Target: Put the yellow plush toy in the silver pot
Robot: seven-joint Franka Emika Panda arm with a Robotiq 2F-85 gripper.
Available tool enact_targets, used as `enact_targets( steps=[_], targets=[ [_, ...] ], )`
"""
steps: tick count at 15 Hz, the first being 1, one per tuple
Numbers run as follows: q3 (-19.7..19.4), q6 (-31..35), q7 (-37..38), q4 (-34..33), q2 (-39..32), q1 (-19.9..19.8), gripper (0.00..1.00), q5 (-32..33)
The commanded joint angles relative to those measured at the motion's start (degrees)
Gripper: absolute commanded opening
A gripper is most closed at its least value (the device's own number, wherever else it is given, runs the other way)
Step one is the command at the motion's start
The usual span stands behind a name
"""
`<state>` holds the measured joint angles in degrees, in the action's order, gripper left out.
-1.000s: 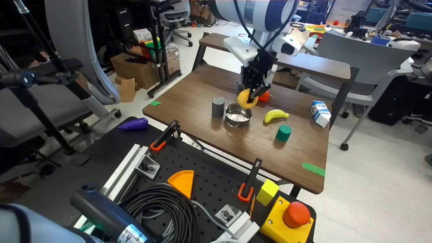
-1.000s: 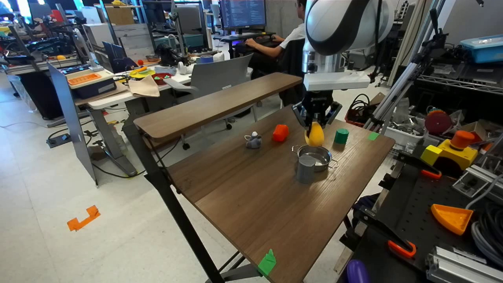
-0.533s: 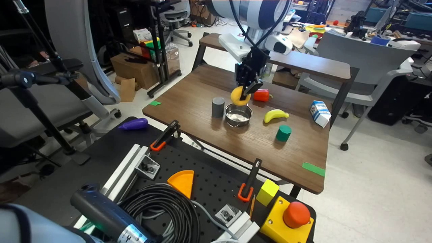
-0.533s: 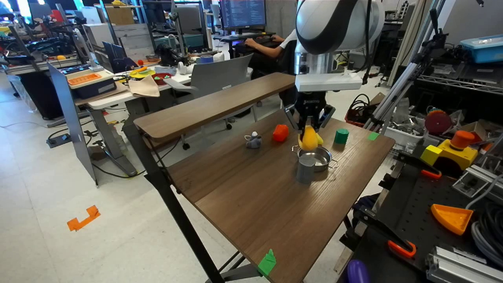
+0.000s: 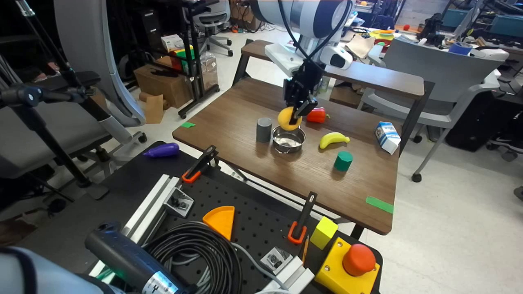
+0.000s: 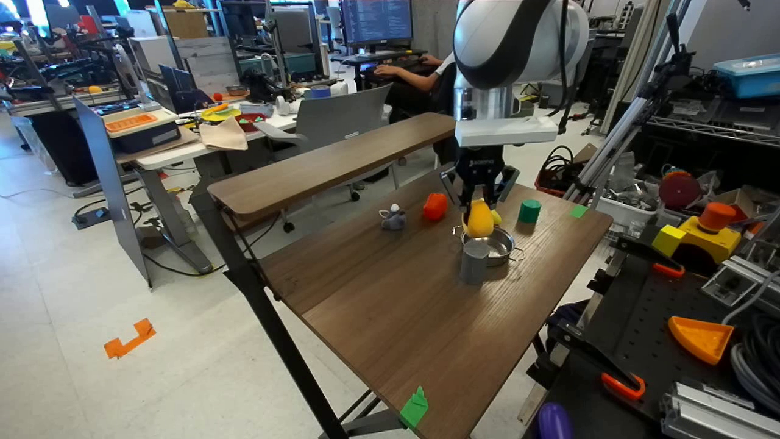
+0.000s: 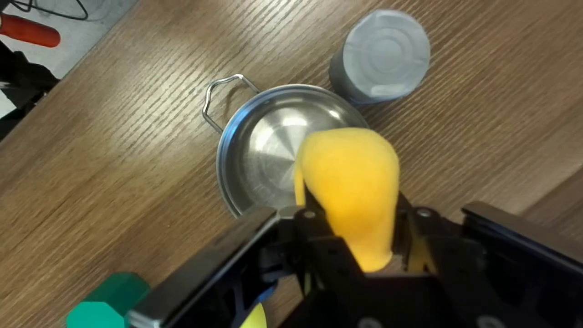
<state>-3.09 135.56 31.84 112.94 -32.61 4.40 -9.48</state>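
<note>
The fingers (image 7: 320, 228) pinch the yellow plush toy (image 7: 353, 182) above the bench (image 5: 245, 108), higher than the silver pot (image 7: 262, 157), whose rim the toy partly hides in the wrist view. That view looks most steeply into the pot. A grey figure (image 6: 393, 219), apart from the fingers, appears only in an exterior view; so does a blue-and-white carton (image 5: 387, 138), well apart.

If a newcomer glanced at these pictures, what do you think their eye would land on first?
Probably the bright yellow plush toy, gripped in the black claw and covering part of the shiny silver pot in the wrist view. Next might be the red button on its yellow box, toward the lower right in an exterior view.
</note>
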Motion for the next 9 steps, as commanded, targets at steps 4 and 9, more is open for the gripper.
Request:
enact_targets(
  steps=[4, 9],
  targets=[
    [0.07, -4.42, 0.57, -4.16, -2.2, -0.3, 0.87, -1.62],
    [0.24, -6.01, 0.38, -6.29, -2.94, -0.65, 1.0, -1.95]
  ],
)
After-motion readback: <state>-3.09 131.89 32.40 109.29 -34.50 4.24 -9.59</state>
